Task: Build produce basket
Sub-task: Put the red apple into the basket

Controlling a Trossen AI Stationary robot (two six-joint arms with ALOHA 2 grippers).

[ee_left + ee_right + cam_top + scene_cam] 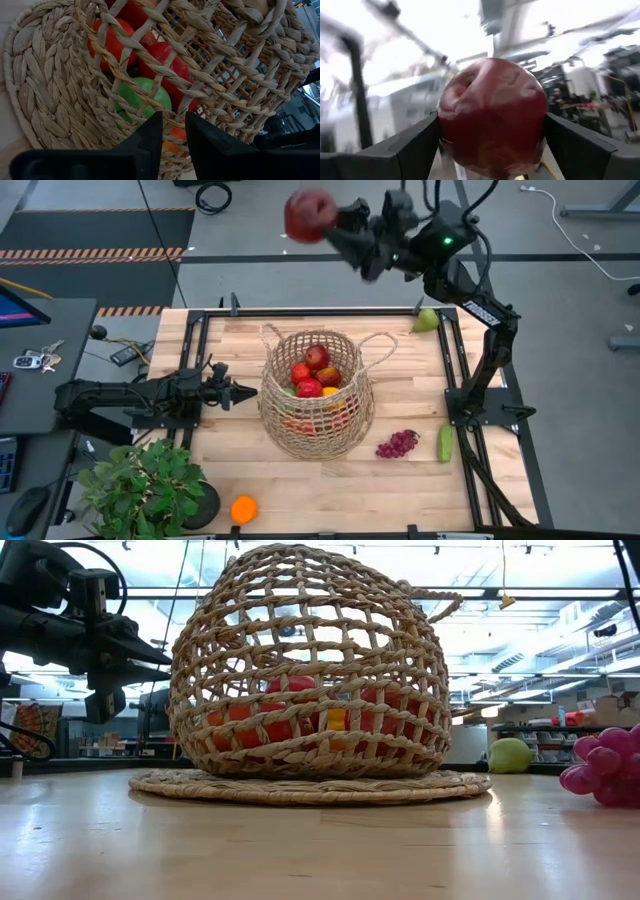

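The tan wicker basket (pixel 318 395) stands mid-table on a round woven mat (pixel 310 785); red apples (pixel 310 375), a green fruit (pixel 145 95) and orange-coloured pieces lie inside it. High above the table's far edge, my right gripper (pixel 322 222) is shut on a red apple (pixel 310 216). My left gripper (pixel 250 392) is part open and lies level at the basket's left wall (pixel 225 65). My right gripper pinches the red apple by two opposite sides (pixel 450 130) between its two fingers (pixel 415 145). The apple fills the gap between them and is lifted clear, high over the table. My left gripper points at the basket's left wall; whether it touches the weave I cannot tell.
A green pear (pixel 427 320) lies at the far right corner. Purple grapes (pixel 397 444) and a green cucumber (pixel 445 443) lie right of the basket. An orange (pixel 243 508) sits at the near edge beside a potted plant (pixel 145 485).
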